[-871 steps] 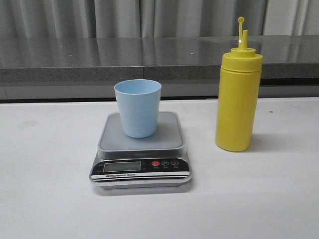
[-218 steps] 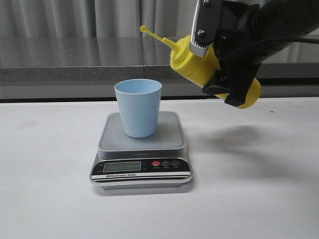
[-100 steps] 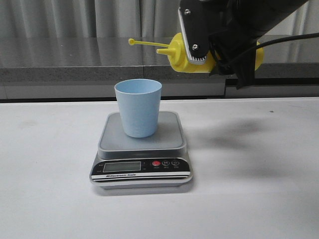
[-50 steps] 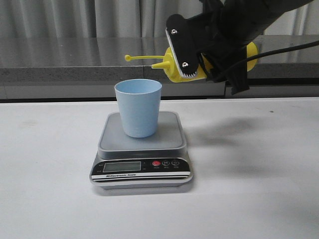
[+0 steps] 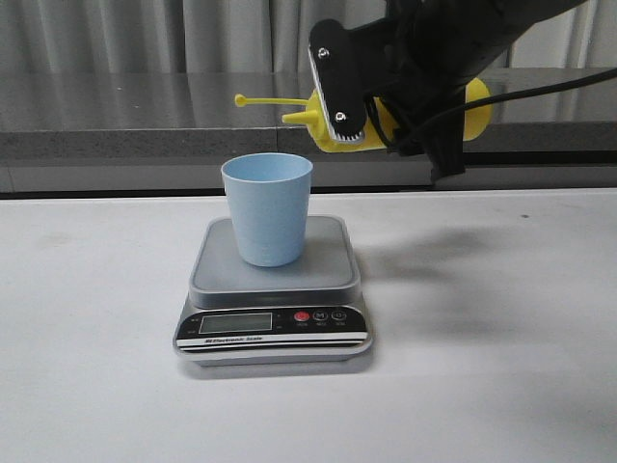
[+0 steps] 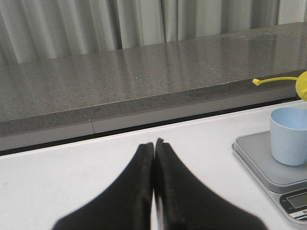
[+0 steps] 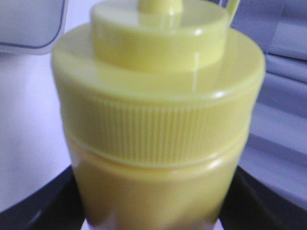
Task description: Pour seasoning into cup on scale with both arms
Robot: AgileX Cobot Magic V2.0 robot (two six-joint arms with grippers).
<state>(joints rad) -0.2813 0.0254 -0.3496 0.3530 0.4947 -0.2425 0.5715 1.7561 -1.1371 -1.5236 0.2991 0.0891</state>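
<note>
Seasoning (image 5: 474, 101) body mostly hidden by right hand (image 5: 371, 96) clamped around it.

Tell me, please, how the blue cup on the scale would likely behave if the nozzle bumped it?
The cup looks thin plastic and empty, so probably light and easily shoved. It narrows toward its base, so it may tip. The scale platform looks smooth, so it could slide.

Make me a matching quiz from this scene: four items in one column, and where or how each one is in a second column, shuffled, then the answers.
Column one
1. yellow squeeze bottle
2. pale blue cup
3. kitchen scale
4. left gripper

Column two
A. shut, holding nothing
B. flat on the white table
C. held tipped sideways in the right gripper
D. upright on the platform

Pairs: 1-C, 2-D, 3-B, 4-A
</note>
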